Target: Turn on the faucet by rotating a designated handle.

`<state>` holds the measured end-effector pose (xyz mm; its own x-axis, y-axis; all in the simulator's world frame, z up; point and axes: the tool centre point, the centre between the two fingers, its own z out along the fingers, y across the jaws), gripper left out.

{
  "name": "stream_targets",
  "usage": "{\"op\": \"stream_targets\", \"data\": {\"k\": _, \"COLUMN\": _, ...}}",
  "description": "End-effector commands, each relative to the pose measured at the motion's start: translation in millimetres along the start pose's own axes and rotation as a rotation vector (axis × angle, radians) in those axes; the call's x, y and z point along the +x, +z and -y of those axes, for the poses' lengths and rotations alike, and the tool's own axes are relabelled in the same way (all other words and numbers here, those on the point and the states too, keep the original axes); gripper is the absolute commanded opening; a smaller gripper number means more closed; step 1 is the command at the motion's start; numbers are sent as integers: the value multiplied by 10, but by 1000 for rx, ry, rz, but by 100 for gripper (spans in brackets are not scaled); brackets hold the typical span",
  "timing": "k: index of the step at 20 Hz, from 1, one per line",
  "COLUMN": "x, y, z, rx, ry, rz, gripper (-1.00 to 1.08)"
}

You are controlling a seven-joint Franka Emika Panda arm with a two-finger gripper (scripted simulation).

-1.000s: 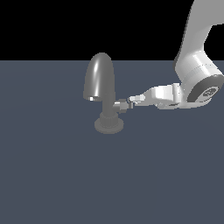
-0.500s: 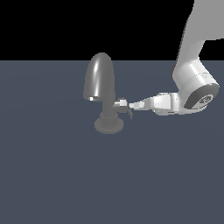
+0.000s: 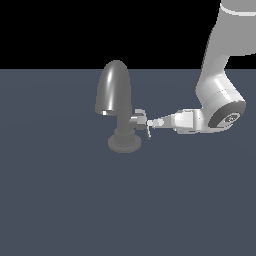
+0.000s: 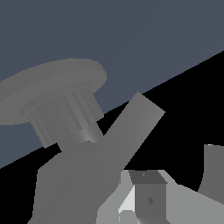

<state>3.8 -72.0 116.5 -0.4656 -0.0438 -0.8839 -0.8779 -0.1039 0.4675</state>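
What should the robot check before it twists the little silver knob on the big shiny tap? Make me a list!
1. Dark grey glossy metal faucet stands upright on its round disc base: ok.
2. White gripper has reached the small silvery bar-shaped handle on the exterior view's right of the ribbed neck: ok.
3. The gripper touches the handle, not the rounded spout: ok.
4. Fingers closed on the handle's bar: cannot tell; neither view shows the jaws clearly.
5. Firm contact to turn it: cannot tell.
6. Arm stays off the spout: ok.
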Motion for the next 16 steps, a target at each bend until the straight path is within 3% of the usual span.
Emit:
{"op": "stream_targets", "data": {"k": 1, "x": 224, "y": 1, "z": 156, "rx": 23, "ry": 25, "rz": -2, "gripper": -100}}
{"op": "stream_targets", "data": {"k": 16, "x": 622, "y": -6, "z": 480, "rx": 28, "ry": 70, "rz": 4, "gripper": -100}}
